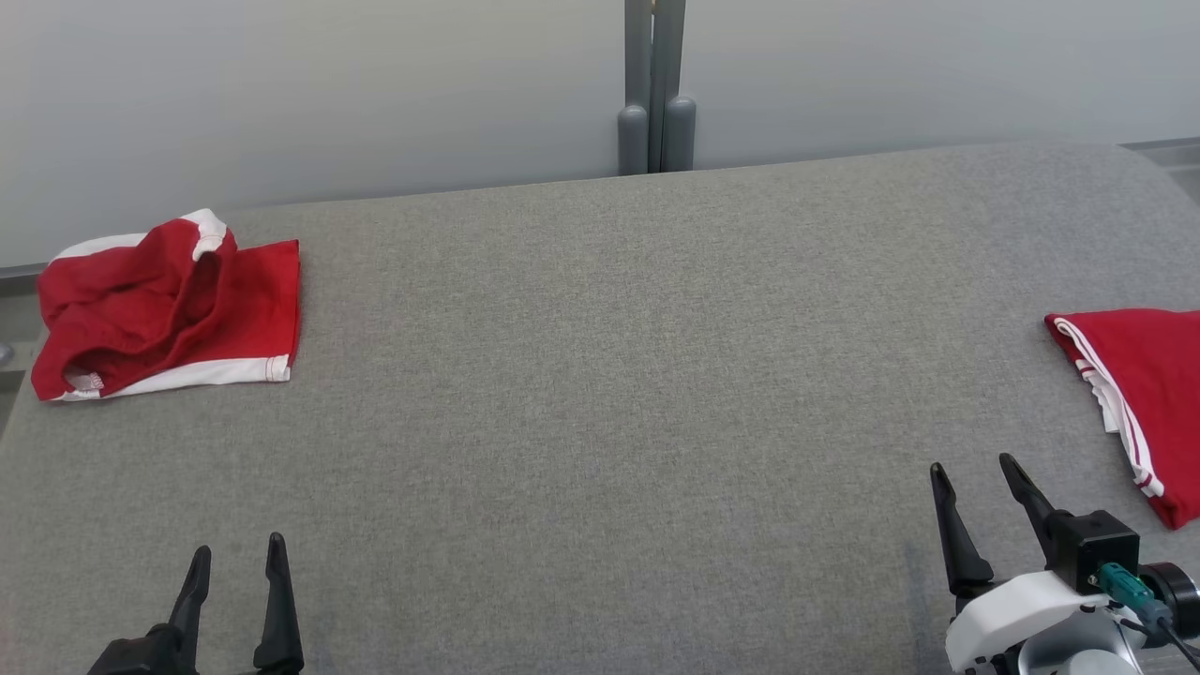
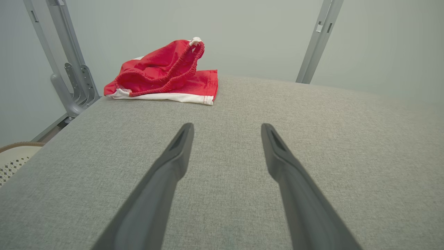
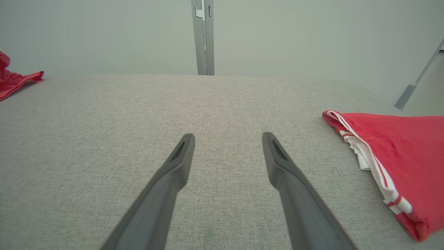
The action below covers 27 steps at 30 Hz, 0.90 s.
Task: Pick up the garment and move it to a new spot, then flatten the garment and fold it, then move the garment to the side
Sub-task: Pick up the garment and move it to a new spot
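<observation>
A crumpled red garment with white trim (image 1: 169,300) lies at the far left corner of the grey padded table (image 1: 600,375); the left wrist view has it (image 2: 163,74) well ahead and left of the fingers, waistband bunched upward, and the right wrist view catches its edge (image 3: 14,80) at the far left. My left gripper (image 1: 238,547) (image 2: 227,125) hovers open near the front left edge, nothing between its fingers. Over the front right, my right gripper (image 1: 972,464) (image 3: 228,134) is open and empty too.
A second red garment with white stripes (image 1: 1144,394) (image 3: 399,152) lies flat and folded at the table's right edge, just right of my right gripper. A grey metal post (image 1: 654,84) rises behind the table's far edge. A grey frame leg (image 2: 66,69) stands beyond the left corner.
</observation>
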{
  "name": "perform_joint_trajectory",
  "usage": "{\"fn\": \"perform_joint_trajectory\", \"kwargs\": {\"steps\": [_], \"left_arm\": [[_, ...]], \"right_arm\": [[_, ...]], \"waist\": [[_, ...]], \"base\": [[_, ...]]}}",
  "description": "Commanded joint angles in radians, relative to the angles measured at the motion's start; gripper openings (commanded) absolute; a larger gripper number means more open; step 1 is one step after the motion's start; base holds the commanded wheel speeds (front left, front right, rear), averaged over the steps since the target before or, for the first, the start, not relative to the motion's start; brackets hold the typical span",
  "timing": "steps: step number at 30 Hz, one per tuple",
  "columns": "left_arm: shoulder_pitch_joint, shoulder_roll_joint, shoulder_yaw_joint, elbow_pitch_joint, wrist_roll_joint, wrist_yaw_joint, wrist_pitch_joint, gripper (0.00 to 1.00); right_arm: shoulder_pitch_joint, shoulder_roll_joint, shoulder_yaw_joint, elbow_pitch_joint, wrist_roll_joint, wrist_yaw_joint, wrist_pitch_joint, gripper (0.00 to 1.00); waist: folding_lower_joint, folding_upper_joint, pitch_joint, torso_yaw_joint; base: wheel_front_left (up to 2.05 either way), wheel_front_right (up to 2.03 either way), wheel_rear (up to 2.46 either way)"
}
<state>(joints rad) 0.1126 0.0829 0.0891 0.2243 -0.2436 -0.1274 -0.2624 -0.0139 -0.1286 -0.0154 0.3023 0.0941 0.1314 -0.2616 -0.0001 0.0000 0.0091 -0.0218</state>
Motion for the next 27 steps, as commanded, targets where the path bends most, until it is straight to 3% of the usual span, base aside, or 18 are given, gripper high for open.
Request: {"fn": "perform_joint_trajectory", "kwargs": {"steps": [1,17,21,27], "left_arm": [[-0.005,0.000,0.003,-0.001,0.009,-0.003,-0.003,1.00],[-0.019,0.007,-0.007,-0.002,0.004,-0.004,-0.003,1.00],[-0.026,0.009,-0.019,-0.001,0.005,-0.004,-0.003,1.00],[0.010,0.020,-0.010,0.012,0.003,-0.004,-0.003,1.00]], "right_arm": [[0.005,-0.005,-0.001,-0.003,-0.006,-0.001,-0.004,1.00],[0.010,0.003,-0.004,-0.003,-0.006,-0.001,-0.004,1.00],[0.019,0.008,0.001,-0.005,-0.007,-0.001,-0.004,1.00],[0.017,0.026,0.055,0.001,0.008,-0.001,-0.004,1.00]], "waist": [[0.0001,0.0000,0.001,0.000],[0.0001,0.0000,0.000,0.022],[0.0001,0.0000,-0.008,0.098],[0.0001,0.0000,-0.038,0.272]], "base": [[0.00,0.00,0.00],[0.00,0.00,0.00],[0.00,0.00,0.00],[0.00,0.00,0.00]]}}
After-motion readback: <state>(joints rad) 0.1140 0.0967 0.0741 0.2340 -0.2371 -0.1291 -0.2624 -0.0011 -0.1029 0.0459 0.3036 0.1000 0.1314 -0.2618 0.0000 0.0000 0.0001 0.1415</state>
